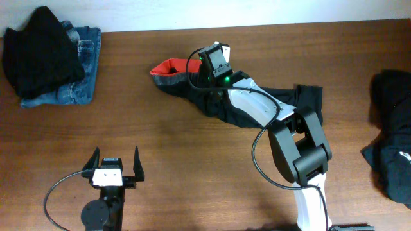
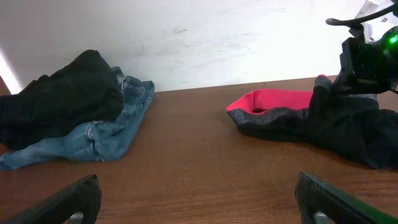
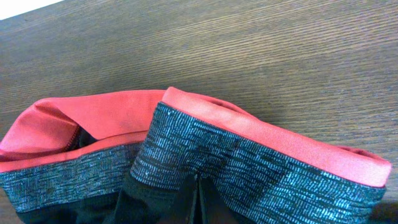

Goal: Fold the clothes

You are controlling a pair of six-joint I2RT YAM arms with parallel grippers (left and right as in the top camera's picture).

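The table [image 1: 192, 167] under me is reddish-brown wood with a fine dark grain. The trousers [image 3: 249, 168] at my right hand [image 3: 198, 202] are black, the waistband a grey-and-black fleck with a red lining. My right arm [image 1: 257, 106] is white and black, with a green light [image 1: 226, 79]. My left hand [image 1: 115, 163] is black. Far left, the jeans [image 1: 80, 90] are faded blue denim under a plain black garment [image 1: 38, 48]. Far right lies a dark pile [image 1: 392, 128].

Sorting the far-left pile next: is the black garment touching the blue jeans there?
Touching. The overhead view shows the black garment lying on top of the blue jeans, covering most of them.
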